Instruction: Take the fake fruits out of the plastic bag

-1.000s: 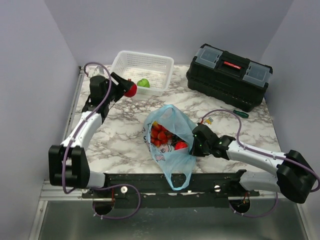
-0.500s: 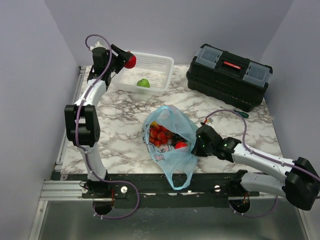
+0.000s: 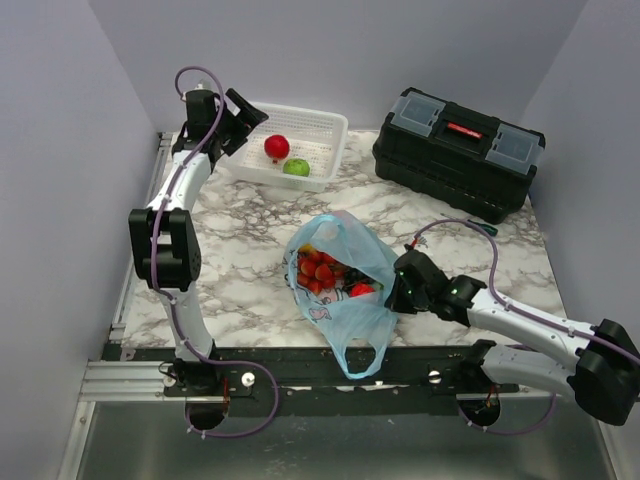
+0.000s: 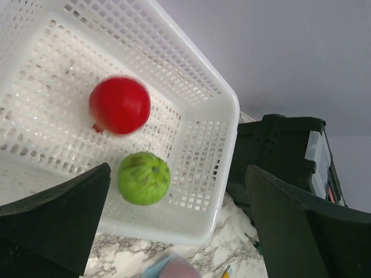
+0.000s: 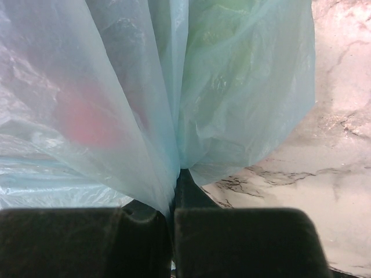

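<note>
Near the desk's [image 3: 250, 255] front edge, the right fingers [image 5: 87, 243] are pinched shut on a fold of the plastic bag [image 5: 243, 87], with red berries [image 3: 318, 270] inside just ahead of them. Farther back, the left fingers [image 4: 58, 226] stand wide apart, holding nothing. Beyond them the blurred red apple [image 4: 120, 105] is in the white lattice basket [image 4: 203, 145], beside a light-green fruit [image 4: 144, 178].

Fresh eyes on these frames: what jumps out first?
A red apple, motion-blurred, is in the white basket at the far left beside a light-green fruit, with the open left gripper at its rim. Near the front edge, the right gripper pinches the light-blue plastic bag, with red berries showing in its open mouth.
</note>
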You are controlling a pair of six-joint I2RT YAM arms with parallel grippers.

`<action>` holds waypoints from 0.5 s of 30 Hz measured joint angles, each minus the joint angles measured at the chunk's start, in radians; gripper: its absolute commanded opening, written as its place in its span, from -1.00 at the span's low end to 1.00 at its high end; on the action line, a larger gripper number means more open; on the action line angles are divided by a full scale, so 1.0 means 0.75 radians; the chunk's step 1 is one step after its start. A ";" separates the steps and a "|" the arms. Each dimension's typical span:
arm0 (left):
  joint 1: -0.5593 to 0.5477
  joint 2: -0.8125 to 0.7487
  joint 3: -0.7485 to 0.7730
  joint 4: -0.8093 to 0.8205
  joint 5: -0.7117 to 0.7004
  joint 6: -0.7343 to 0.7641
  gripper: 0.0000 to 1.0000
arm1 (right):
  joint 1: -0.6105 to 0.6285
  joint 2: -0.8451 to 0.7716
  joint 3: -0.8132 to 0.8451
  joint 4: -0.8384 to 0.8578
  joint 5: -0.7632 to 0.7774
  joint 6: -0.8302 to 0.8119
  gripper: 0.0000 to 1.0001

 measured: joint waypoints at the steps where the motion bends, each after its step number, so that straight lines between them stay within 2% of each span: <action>1: 0.002 -0.016 -0.002 -0.028 -0.002 0.002 0.96 | 0.000 0.001 0.000 0.000 0.000 0.000 -0.94; 5: 0.004 -0.192 -0.153 -0.047 -0.004 -0.007 0.92 | 0.000 0.004 0.000 0.001 0.000 0.000 -0.94; 11: 0.003 -0.660 -0.645 0.118 0.070 -0.078 0.84 | 0.000 0.020 0.000 0.005 0.001 -0.001 -0.94; 15: 0.003 -0.807 -0.861 0.189 0.182 -0.083 0.84 | -0.001 0.046 -0.001 0.014 0.001 -0.001 -0.94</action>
